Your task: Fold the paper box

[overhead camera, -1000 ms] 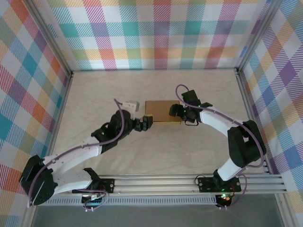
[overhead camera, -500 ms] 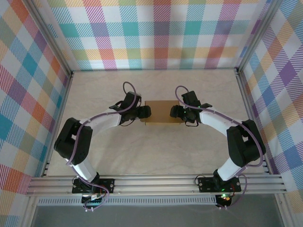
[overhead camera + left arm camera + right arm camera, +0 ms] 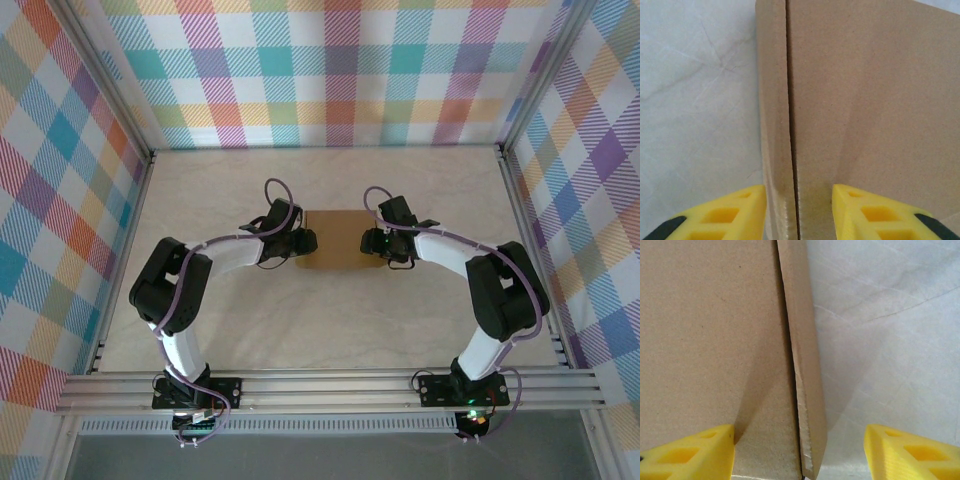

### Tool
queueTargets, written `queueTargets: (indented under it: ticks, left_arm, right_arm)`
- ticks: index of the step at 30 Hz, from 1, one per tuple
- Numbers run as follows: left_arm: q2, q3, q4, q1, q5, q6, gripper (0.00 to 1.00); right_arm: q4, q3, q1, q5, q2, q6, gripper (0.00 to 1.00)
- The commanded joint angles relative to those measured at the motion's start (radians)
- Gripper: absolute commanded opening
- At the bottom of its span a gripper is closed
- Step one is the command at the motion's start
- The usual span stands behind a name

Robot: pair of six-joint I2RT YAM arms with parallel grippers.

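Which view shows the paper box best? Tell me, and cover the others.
Top external: the whole paper box shows, a closed brown rectangle on the table. The left wrist view gives a close-up of its left edge and seam; the right wrist view, of its right edge and a narrow gap.

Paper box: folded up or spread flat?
Folded up: the paper box is a closed shallow rectangle; both wrist views show its top lying flat, with a narrow seam along each end.
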Motion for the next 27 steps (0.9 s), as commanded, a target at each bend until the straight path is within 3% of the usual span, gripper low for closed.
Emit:
queueTargets:
  ticks: [1, 4, 8, 11, 16, 21, 23, 27]
  left_arm:
    - [0.038, -0.008, -0.04, 0.012, -0.01, -0.006, 0.37]
    - [0.033, -0.01, -0.039, 0.013, -0.013, -0.005, 0.37]
    - [0.004, -0.026, -0.019, 0.015, -0.007, -0.009, 0.43]
    - [-0.042, -0.042, 0.009, 0.031, 0.003, -0.022, 0.5]
    - [-0.07, -0.022, 0.009, 0.077, 0.055, -0.033, 0.51]
    - [-0.026, 0.001, 0.029, 0.114, 0.122, -0.041, 0.57]
    - [-0.004, 0.009, 0.036, 0.129, 0.142, -0.045, 0.57]
    - [0.031, 0.013, 0.054, 0.155, 0.189, -0.059, 0.47]
  right_arm:
    - [-0.025, -0.015, -0.007, 0.045, 0.037, -0.022, 0.65]
    - [-0.016, -0.018, -0.009, 0.06, 0.038, -0.033, 0.59]
    - [-0.031, -0.002, -0.009, 0.058, 0.045, -0.039, 0.61]
    - [0.019, -0.024, -0.014, 0.012, -0.012, -0.036, 0.72]
    - [0.063, -0.034, -0.038, -0.064, -0.113, -0.009, 0.9]
    - [0.117, -0.066, -0.071, -0.142, -0.162, 0.046, 0.92]
    - [0.15, -0.088, -0.089, -0.181, -0.164, 0.072, 0.92]
    - [0.205, -0.126, -0.121, -0.244, -0.157, 0.115, 0.91]
